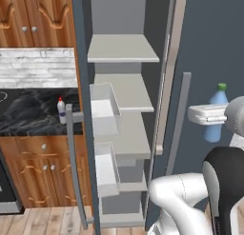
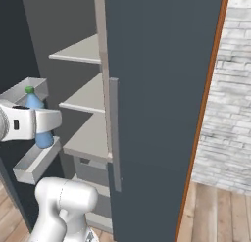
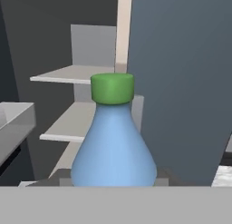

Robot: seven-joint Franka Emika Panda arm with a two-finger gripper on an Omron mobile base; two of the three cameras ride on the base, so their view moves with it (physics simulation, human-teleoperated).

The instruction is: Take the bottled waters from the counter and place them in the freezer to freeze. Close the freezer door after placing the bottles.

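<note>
My gripper (image 1: 212,116) is shut on the green-capped bottled water (image 1: 217,112), holding it upright in the air in front of the appliance. From the right base view that bottle (image 2: 39,119) hangs beside the open freezer (image 2: 83,96), level with its middle shelves. In the hand view its green cap (image 3: 112,88) and blue body sit close up. The red-capped bottle (image 1: 61,110) stands on the black counter (image 1: 28,115), left of the freezer door (image 1: 80,63). That door stands wide open, edge-on, with white bins (image 1: 104,110) on its inner side.
A closed dark slate-blue door panel (image 2: 157,89) with a long grey handle (image 2: 113,133) stands right of the open compartment. Wooden cabinets (image 1: 33,172) sit under the counter, with a stovetop corner (image 1: 3,97) at far left. A whitish brick wall (image 2: 225,113) is at right.
</note>
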